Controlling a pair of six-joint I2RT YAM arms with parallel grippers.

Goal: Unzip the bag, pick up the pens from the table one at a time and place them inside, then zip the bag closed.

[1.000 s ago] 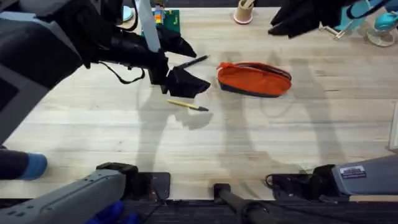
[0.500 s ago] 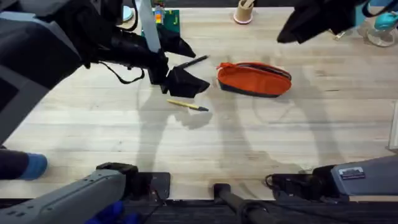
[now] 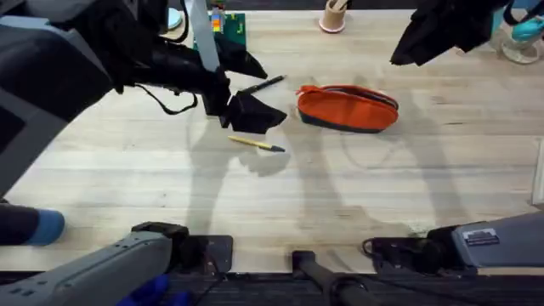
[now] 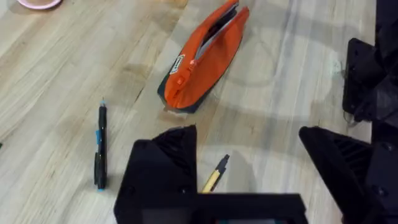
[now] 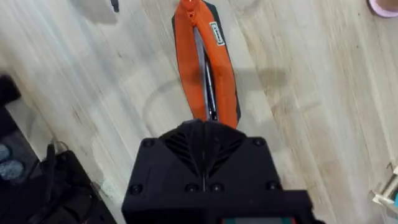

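Note:
The orange bag (image 3: 347, 108) lies on the table (image 3: 408, 187) right of centre, its grey zipper running along its top (image 5: 202, 56). A black pen (image 3: 264, 85) lies left of the bag, and a yellow pen (image 3: 255, 144) lies nearer to me. My left gripper (image 3: 265, 93) hovers open above the pens; in the left wrist view the yellow pen (image 4: 214, 174) shows between its spread fingers, with the black pen (image 4: 101, 146) and the bag (image 4: 205, 56) beyond. My right gripper (image 3: 404, 53) hangs high past the bag's far right end, shut (image 5: 202, 134) on nothing.
A small tan cup (image 3: 332, 15) stands at the table's far edge behind the bag. A green block set (image 3: 228, 25) sits at the far left, and teal items (image 3: 518, 34) at the far right corner. Bare wood stretches in front of the bag.
My right gripper has drifted to the right and a little nearer, away from the cup. The left arm, both pens and the bag have not moved.

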